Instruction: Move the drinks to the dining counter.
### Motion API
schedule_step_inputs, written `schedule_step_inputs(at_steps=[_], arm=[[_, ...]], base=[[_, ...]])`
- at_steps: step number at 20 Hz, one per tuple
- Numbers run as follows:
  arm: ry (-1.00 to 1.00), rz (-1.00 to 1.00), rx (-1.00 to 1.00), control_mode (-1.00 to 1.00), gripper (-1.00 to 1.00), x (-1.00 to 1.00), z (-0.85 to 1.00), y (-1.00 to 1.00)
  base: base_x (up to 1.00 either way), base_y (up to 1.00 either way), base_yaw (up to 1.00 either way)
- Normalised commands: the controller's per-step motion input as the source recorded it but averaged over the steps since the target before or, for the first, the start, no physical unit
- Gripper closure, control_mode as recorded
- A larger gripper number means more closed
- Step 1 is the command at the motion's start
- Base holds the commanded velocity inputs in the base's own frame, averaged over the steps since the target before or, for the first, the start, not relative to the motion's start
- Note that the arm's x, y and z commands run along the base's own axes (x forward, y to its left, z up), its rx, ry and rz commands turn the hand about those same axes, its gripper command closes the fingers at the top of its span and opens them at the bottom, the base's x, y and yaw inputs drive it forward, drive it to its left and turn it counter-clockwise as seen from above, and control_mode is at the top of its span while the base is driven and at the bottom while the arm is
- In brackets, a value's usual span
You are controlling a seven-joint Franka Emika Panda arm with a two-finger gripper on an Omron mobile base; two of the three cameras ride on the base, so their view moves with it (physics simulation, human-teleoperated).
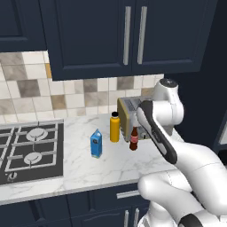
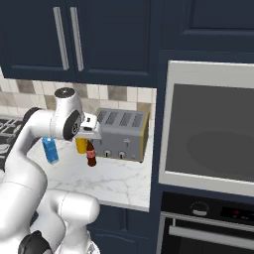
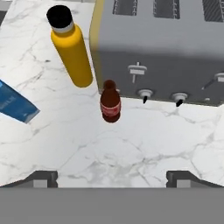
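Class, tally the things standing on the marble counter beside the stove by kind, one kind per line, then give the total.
Bottles: 2, the yellow bottle and the cola bottle
Cartons: 1, the blue carton
Toasters: 1, the steel toaster
Total: 4

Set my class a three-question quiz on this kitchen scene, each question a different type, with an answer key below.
1. True or false: the cola bottle stands upright in front of the toaster.
2. Which drink stands nearest the gas stove? A) the blue carton B) the yellow bottle C) the cola bottle
3. Fill in the blank: the gripper hangs over the marble counter with its fingers ____.

Key: 1. true; 2. A; 3. open, wide apart and holding nothing.
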Motion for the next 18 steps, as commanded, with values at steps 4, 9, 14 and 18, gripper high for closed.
schedule_step_inputs(at_steps=[4,9,14,18], arm=[[-0.2,0.0,0.0,-1.0,-1.0,0.0,-0.41,0.01],[-0.09,0.0,0.0,-1.0,-1.0,0.06,-0.3,0.0],[0.0,-0.01,0.0,-1.0,-1.0,0.3,-0.13,0.0],[0.0,-0.07,0.0,-1.0,-1.0,0.39,-0.01,0.09]], base=[[0.0,0.0,0.0],[0.0,0.0,0.0],[0.0,0.0,0.0],[0.0,0.0,0.0]])
